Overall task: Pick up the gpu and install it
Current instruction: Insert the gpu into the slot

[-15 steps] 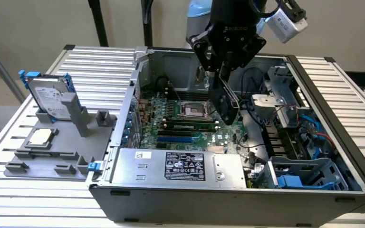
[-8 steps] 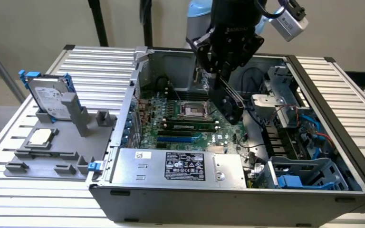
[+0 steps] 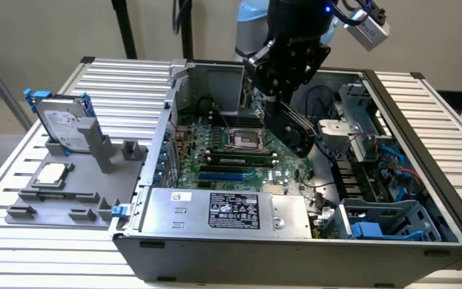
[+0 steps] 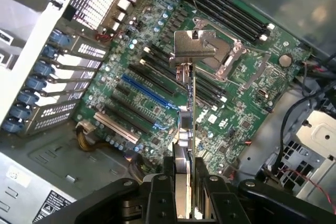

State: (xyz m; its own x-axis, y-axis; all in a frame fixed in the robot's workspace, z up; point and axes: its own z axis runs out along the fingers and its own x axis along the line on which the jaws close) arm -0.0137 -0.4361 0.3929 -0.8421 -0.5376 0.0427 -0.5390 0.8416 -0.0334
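Claw half-shut around the gpu, edge-on above the motherboard.

Soft overhead light was brightest on the table at ten o'clock and glinted off the gpu.

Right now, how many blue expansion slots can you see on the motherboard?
1. The blue slot lies on the motherboard, beside the gpu that the gripper holds edge-on; the gpu may hide others.
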